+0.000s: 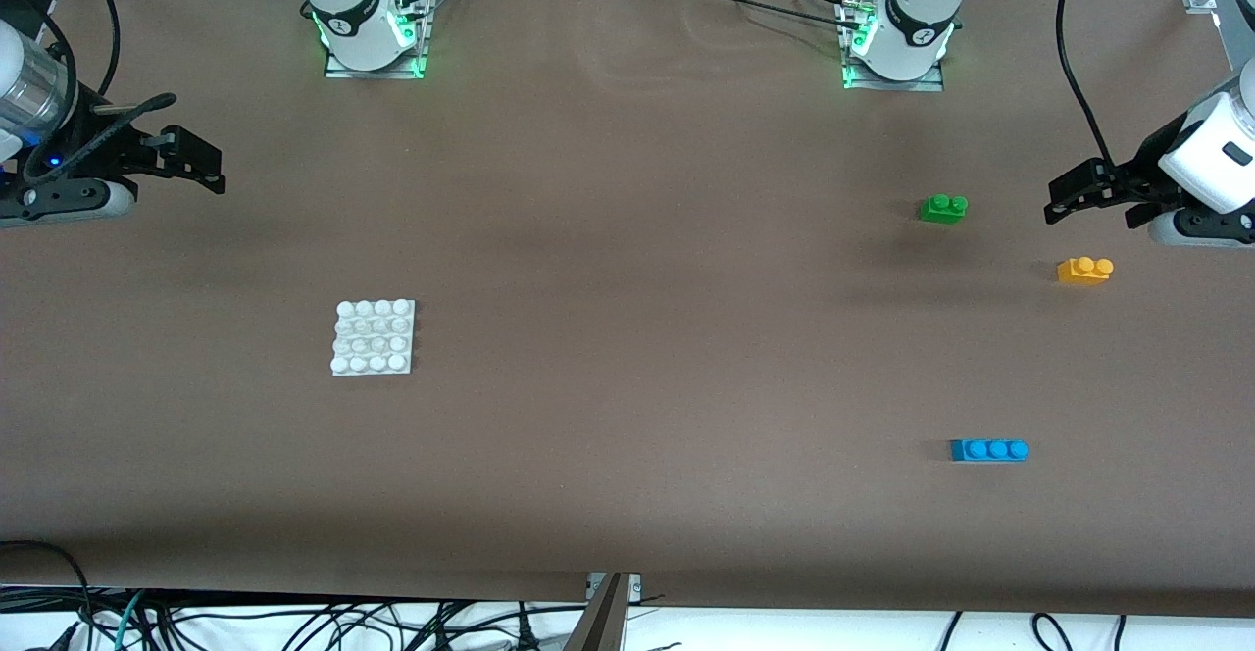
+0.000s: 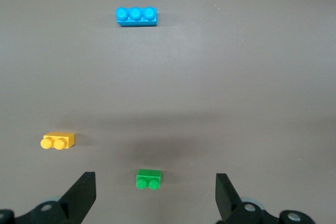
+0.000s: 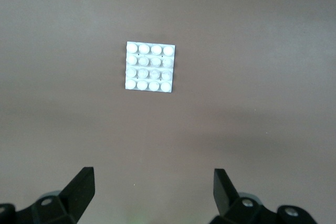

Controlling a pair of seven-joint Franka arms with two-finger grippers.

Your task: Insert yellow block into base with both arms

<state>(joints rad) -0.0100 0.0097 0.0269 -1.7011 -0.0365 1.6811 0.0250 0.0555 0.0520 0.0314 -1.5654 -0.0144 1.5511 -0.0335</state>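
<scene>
The yellow block (image 1: 1083, 270) (image 2: 58, 140) lies on the brown table toward the left arm's end. My left gripper (image 1: 1064, 198) (image 2: 155, 195) hangs open in the air high above the table, nothing between its fingers. The white studded base (image 1: 374, 337) (image 3: 150, 67) rests flat toward the right arm's end. At that end of the table my right gripper (image 1: 201, 166) (image 3: 153, 192) is up in the air, open and empty, well away from the base.
A green two-stud brick (image 1: 943, 208) (image 2: 148, 178) sits farther from the front camera than the yellow block. A blue three-stud brick (image 1: 988, 450) (image 2: 136, 16) lies nearer to that camera. Both arm bases (image 1: 373, 33) (image 1: 897, 43) stand along the table's back edge.
</scene>
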